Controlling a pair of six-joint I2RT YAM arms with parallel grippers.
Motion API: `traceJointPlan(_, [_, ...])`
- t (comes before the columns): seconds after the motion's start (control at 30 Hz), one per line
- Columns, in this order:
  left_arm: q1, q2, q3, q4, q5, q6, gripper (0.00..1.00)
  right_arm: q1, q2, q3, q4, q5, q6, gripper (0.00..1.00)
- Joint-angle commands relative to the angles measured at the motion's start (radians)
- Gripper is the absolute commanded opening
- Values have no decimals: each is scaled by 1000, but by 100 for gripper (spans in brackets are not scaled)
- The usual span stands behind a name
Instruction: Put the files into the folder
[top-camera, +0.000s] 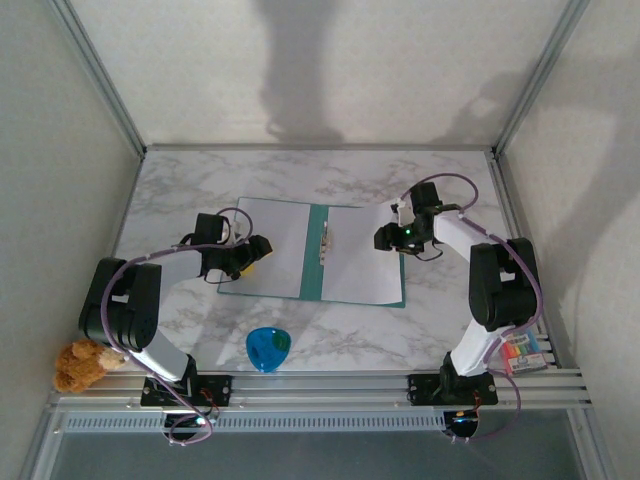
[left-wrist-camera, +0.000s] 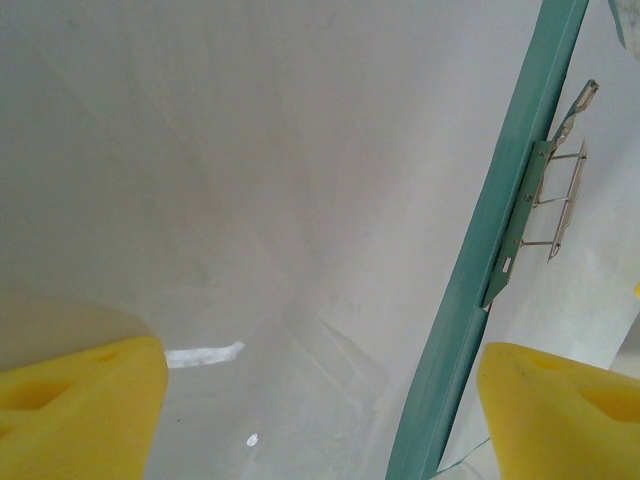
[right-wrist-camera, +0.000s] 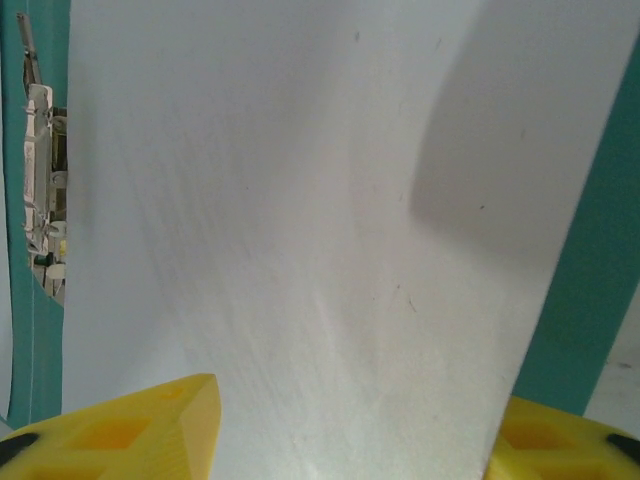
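1. Top view: the folder (top-camera: 313, 284) lies open in the middle of the marble table (top-camera: 180, 190), its fold running away from the arms. A white file (top-camera: 355, 262) covers the right half, with teal showing along the near and right edges. The left half is pale, and this view does not tell whether that is a file or the bare inside. The left gripper (top-camera: 258, 255) sits at the folder's left edge. The right gripper (top-camera: 383, 238) is over the file's far right part. Both are too small and dark here to read the jaws. A blue cup (top-camera: 268, 348) stands near the folder's front edge, apart from it. A teddy (top-camera: 84, 364) lies by the left base, and a coloured pack (top-camera: 522, 350) by the right.

2. Left wrist: two yellow pads (left-wrist-camera: 80, 410) fill the bottom corners, cut off by the frame. They are spread wide with nothing between them. Below is a pale surface with a glare patch and faint creases. The teal spine (left-wrist-camera: 500, 230) crosses on the right, with a metal clip (left-wrist-camera: 556, 195) on its right side, which is barely a mark from above. Whether the pads touch the surface cannot be told.

3. Right wrist: the pads (right-wrist-camera: 130, 430) are again in the bottom corners, cropped and well apart, gripping nothing. The file spans the space between them, with a soft shadow at its upper right. Teal folder shows beyond its right edge. At the left edge are the spine and clip, partly cut off. Contact with the file is unclear.
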Motion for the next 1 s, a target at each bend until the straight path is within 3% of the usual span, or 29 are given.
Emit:
traceJointPlan(0.0, [7,4,10,-52,-30,17,81,-5,16,-25,10,2,37,56])
traceJointPlan(0.5, [7,6,6,-49,-27,17,81,-5,22,-41,59,35,67,55])
traceJointPlan(0.97, [6,12,8,-50,-27,17,81,-6,40,-8,36,55,59,61])
